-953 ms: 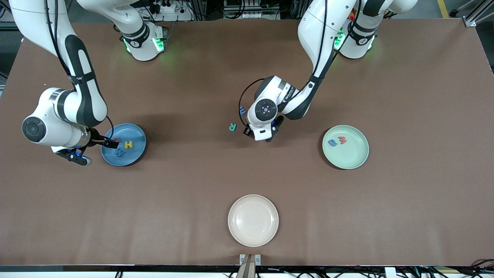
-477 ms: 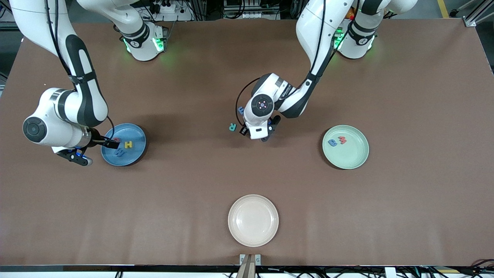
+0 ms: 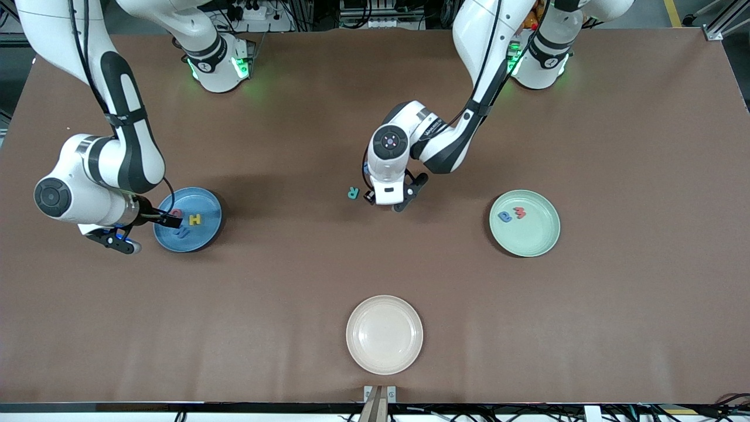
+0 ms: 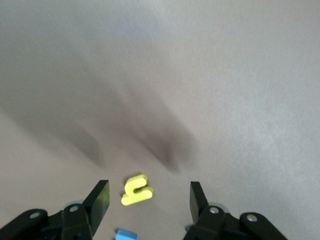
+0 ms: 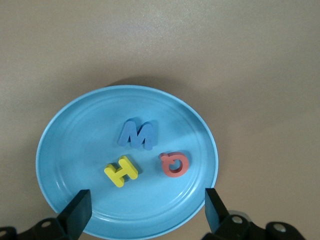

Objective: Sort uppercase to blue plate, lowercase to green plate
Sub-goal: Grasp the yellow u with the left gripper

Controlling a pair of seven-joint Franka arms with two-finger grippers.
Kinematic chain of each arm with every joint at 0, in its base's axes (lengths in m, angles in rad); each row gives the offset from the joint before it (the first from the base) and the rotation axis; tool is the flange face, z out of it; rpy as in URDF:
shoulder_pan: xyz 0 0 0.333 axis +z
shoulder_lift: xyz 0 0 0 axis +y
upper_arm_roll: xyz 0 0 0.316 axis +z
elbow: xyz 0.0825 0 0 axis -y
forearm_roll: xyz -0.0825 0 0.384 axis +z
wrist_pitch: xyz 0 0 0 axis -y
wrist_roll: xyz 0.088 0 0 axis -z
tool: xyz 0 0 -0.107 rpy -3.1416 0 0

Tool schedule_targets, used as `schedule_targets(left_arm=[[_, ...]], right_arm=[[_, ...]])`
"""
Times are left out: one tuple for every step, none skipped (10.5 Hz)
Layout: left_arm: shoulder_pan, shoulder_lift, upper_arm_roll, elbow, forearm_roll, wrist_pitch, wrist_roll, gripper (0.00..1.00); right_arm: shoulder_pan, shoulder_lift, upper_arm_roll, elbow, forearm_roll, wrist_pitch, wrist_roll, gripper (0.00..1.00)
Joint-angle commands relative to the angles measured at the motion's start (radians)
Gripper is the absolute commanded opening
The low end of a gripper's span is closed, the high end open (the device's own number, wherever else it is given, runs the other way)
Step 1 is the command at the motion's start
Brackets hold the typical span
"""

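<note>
Blue plate: We saw it sitting toward the right arm's end of the table. Three big letters lay in it: a blue M, a yellow H and a red Q.
Teal R: We saw it lying on the bare table near the middle, not on any plate.
Green plate: We saw it toward the left arm's end of the table. A blue a and a red w lay in it, close together.
Yellow h: We saw it flat on the table, right between the left gripper's two fingers, with nothing touching it.
Blue E-shaped letter: We saw only a bit of it, on the table close to the yellow h.
Left gripper: It hung low over the yellow h, just beside the teal R. Its fingers were apart, and it held nothing.
Right gripper: It hung over the blue plate's edge. Its fingers were wide apart, and it held nothing.
Cream-white plate: We saw it nearest the front camera, well apart from the other plates.
</note>
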Motion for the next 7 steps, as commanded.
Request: schedule_targets(left_arm=[[-0.021,-0.023,0.012,-0.05,0.042,0.023,-0.065,0.73],[-0.022,-0.021,0.01,-0.064,0.04,0.057,-0.091,0.73],[-0.024,-0.012,0.01,-0.081,0.04,0.091,-0.12,0.73],[-0.024,-0.009,0.009,-0.081,0.039,0.097,-0.136,0.73],[-0.025,-0.009,0.007,-0.081,0.031,0.099,-0.139,0.73],[-0.025,-0.004,0.007,-0.081,0.027,0.1,-0.139,0.73],[-0.027,0.006,0.006,-0.079,0.025,0.108,-0.148,0.73]], right_arm=[[-0.003,-0.021,0.005,-0.005,-0.013,-0.011,-0.004,1.0],[-0.003,-0.021,0.005,-0.005,-0.013,-0.011,-0.004,1.0],[-0.004,-0.019,0.005,-0.005,-0.013,-0.009,-0.004,1.0],[-0.004,-0.017,0.005,-0.006,-0.013,-0.009,-0.004,1.0],[-0.009,-0.017,0.005,-0.005,-0.011,-0.009,-0.002,1.0],[-0.013,-0.019,0.005,-0.003,-0.011,-0.008,0.003,1.0],[-0.023,-0.019,0.003,0.001,-0.011,-0.008,0.003,1.0]])
